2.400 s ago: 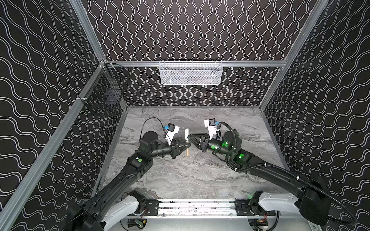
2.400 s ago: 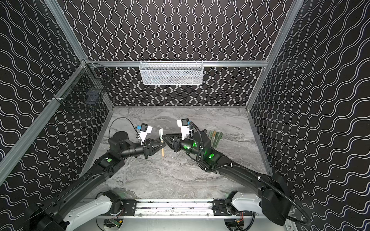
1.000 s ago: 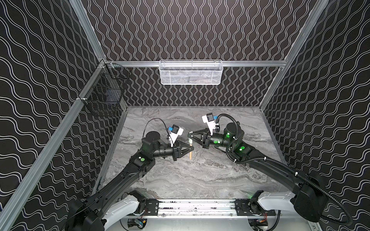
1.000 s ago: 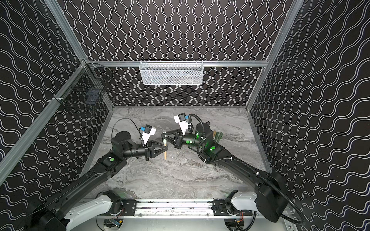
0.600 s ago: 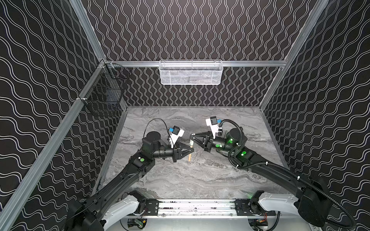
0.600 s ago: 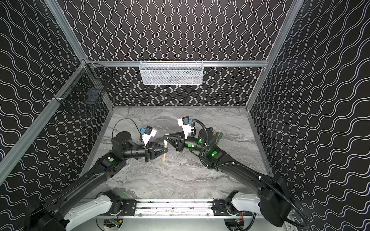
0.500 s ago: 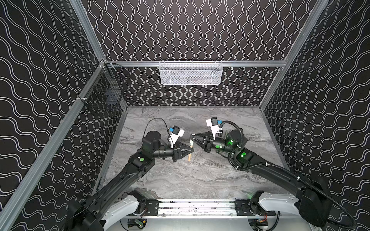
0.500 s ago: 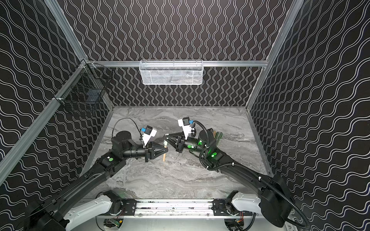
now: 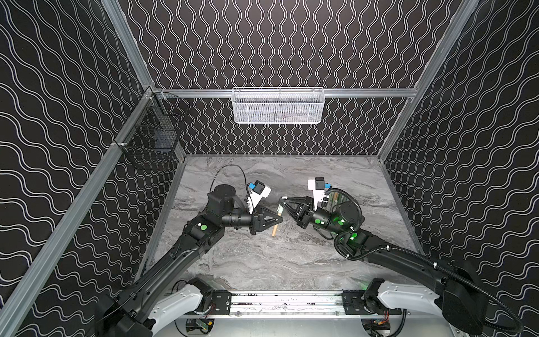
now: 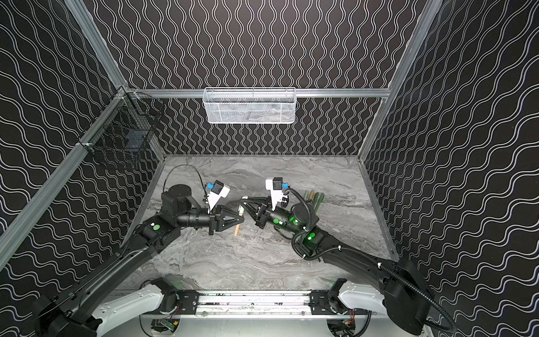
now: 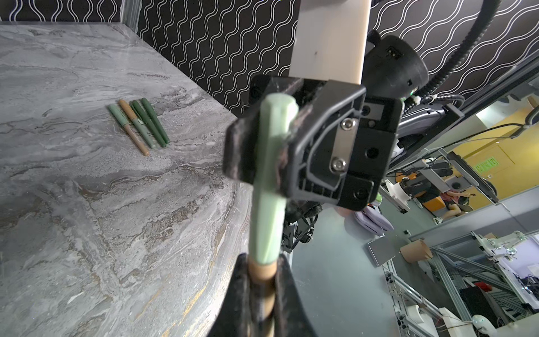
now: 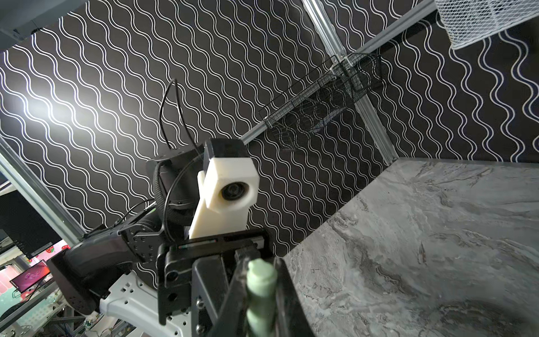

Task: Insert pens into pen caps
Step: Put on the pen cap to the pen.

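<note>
Tip for this bit: line the two pincers up along one straight axis and push gently. If either wrist is a little crooked, the cap will bind on the barrel or twist out of the grip. I'd only let go once the cap feels fully seated.

The left pincer [image 11: 261,270] is pressed together on the tan-orange pen [image 9: 274,230], gripping it close to its front end. The right pincer [image 11: 264,146] is pinched tight on the pale green cap [image 11: 269,186], which fills the gap between its fingers. The cap's open end meets the pen right at the left pincer's fingertips. It looks partly pushed on, but I can't tell how deep. All this happens in the air above the middle of the table [image 11: 73,204].

Further out, four pens [image 11: 138,125] lie side by side on the table near the right arm. They look capped already, so I'd guess this is the last pair.
</note>
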You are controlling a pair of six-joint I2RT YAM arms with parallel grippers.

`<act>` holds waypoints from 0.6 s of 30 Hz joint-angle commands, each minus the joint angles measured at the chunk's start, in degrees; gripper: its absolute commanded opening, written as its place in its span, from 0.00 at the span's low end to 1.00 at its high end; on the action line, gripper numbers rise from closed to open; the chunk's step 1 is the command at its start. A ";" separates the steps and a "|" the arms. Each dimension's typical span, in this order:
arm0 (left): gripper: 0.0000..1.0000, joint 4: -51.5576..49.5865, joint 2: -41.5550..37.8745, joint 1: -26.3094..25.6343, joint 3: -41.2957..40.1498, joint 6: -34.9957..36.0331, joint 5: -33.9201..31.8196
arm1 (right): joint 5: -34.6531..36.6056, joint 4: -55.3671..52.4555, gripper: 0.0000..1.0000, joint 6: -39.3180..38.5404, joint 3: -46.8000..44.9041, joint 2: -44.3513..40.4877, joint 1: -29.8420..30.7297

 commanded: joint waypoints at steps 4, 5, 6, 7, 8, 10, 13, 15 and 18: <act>0.00 22.22 0.93 0.98 5.30 -0.21 -6.33 | -9.21 -16.77 0.00 -2.37 -1.30 1.17 2.54; 0.00 22.39 1.15 1.11 5.63 -0.11 -6.35 | -9.00 -17.02 0.00 -2.56 -1.20 1.17 2.76; 0.00 22.55 1.32 1.20 6.09 -0.03 -6.24 | -8.89 -17.08 0.00 -2.63 -1.11 1.31 3.01; 0.00 22.52 1.54 1.28 6.63 -0.03 -6.13 | -8.88 -17.00 0.00 -2.57 -1.06 1.48 3.06; 0.00 22.57 1.74 1.38 7.05 -0.02 -6.00 | -8.88 -16.83 0.00 -2.45 -1.10 1.65 3.10; 0.00 23.14 1.79 1.56 7.77 -0.09 -6.22 | -8.88 -16.52 0.00 -2.31 -1.09 2.04 3.21; 0.00 24.60 1.50 1.90 8.39 -0.19 -7.07 | -8.71 -16.25 0.00 -1.81 -0.89 2.67 3.29; 0.00 25.88 1.50 2.07 8.83 -0.39 -7.29 | -8.62 -15.78 0.00 -1.23 -0.90 3.11 3.28; 0.00 29.68 1.72 2.51 8.86 -1.62 -6.68 | -9.18 -14.01 0.00 -0.29 -1.22 3.42 3.30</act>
